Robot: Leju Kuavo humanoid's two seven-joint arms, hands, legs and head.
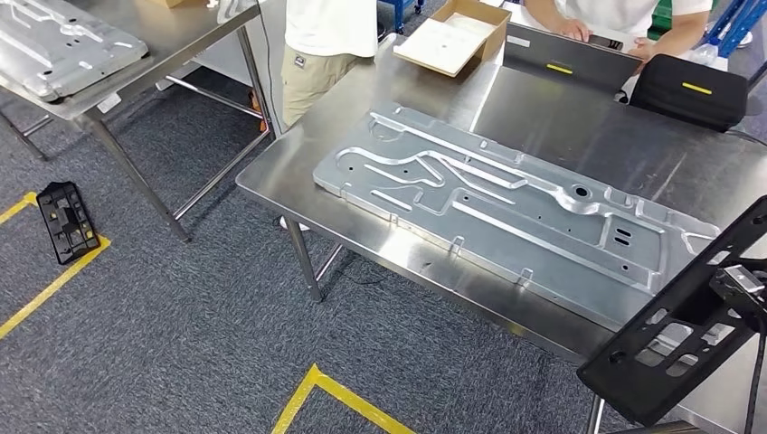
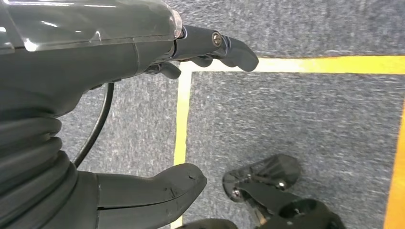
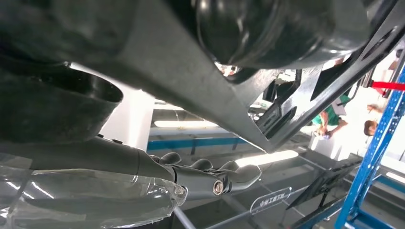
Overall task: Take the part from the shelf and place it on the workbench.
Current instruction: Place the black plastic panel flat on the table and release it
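Right hand [image 3: 210, 179] gripping flat black slotted plastic part [image 1: 674, 330] above brushed-steel workbench [image 1: 298, 163]; left hand [image 2: 157, 52] spread, empty.

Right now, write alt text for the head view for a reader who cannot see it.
A black plastic part is held over the near right corner of a steel workbench, which carries a large stamped metal panel, an open cardboard box and a black case. Two people stand behind it; another black part lies on the grey carpet.

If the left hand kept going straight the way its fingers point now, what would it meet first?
Most likely the grey carpet: the left hand hangs open over it, fingers towards the yellow floor tape. Nothing else shows in that line, though depth is unclear.
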